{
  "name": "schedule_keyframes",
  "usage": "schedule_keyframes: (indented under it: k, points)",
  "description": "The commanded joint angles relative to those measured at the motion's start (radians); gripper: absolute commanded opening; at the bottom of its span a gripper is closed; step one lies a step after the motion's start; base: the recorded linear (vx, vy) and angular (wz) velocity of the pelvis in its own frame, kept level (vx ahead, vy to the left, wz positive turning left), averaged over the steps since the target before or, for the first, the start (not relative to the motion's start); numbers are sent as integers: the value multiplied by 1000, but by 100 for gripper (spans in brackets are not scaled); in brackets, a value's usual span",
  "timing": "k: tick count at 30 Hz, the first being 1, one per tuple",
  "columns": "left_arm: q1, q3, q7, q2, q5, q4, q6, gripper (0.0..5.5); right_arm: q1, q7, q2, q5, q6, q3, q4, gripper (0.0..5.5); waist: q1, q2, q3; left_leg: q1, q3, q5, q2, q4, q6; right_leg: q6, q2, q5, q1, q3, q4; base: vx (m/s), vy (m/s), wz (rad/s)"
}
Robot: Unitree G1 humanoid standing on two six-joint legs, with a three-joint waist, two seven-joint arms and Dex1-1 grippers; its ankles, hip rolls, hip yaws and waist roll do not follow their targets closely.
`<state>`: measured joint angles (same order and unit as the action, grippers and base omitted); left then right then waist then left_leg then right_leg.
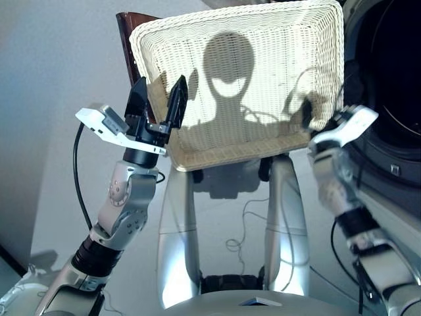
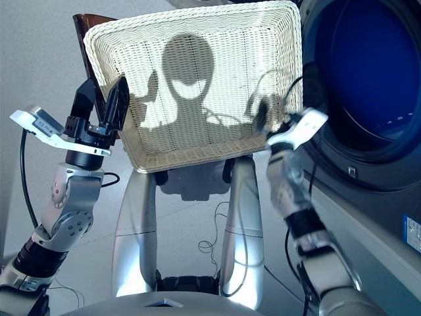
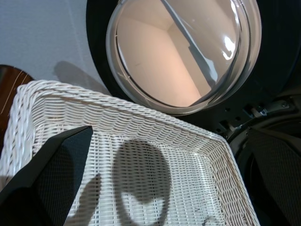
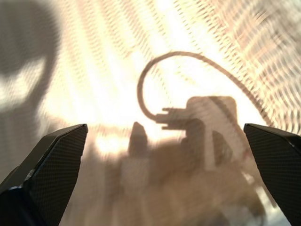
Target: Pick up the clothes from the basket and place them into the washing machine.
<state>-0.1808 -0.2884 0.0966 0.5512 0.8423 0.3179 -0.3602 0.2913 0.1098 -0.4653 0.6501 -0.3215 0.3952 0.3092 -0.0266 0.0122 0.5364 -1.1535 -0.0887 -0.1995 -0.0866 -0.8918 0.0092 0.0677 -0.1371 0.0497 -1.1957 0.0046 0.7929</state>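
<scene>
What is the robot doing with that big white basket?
The basket has no clothes in it that can be seen. The left gripper hangs open by the basket's left rim, and the right gripper is open over its weave on the other side. Neither is holding anything. Beside the basket on the right, the washing machine has its glass door swung open.
</scene>
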Motion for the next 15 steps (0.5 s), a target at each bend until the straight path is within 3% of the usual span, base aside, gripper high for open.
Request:
schedule_keyframes:
  k: [1,2,4,6,7,11,15]
  points:
    - [34,19,-9,-37,-72,-1,-50,550,29,2,-45,-246,-14,55,-30,550,15,4,-16,129,21,122,-6,237,-77,41,-13,-10,126,-37,-82,0,0,0]
    - [35,15,-30,-56,-49,-56,-42,550,38,15,-57,-339,-3,79,-10,550,15,8,-16,164,14,164,-4,288,-74,40,-12,-53,162,-46,-134,0,0,0]
    - [55,6,-43,-77,-54,-162,-40,550,17,10,-56,-390,2,96,46,550,19,11,-16,267,11,176,2,356,-74,50,-15,-69,263,-58,-197,75,-15,-24]
    - [71,-10,-101,-100,-45,-314,-6,550,-7,-5,-40,-395,2,92,138,550,23,13,-16,392,2,190,11,437,-74,62,-16,-85,384,-67,-272,179,-6,55]
    - [65,-16,-122,-100,-63,-379,-9,550,-21,-15,-33,-383,12,83,164,550,24,15,-16,451,1,195,17,466,-72,65,-16,-91,444,-72,-308,180,30,47]
    - [66,44,-118,-181,-130,-662,-11,550,-63,-54,4,-416,31,61,288,550,33,23,-23,678,-4,214,30,586,-74,73,-19,-113,676,-92,-451,165,16,-47]
    - [87,104,-142,-237,-128,-853,-2,550,-112,-57,40,-451,48,22,397,550,35,33,-95,857,-2,241,38,720,-83,82,-15,-149,860,-110,-592,184,10,-27]
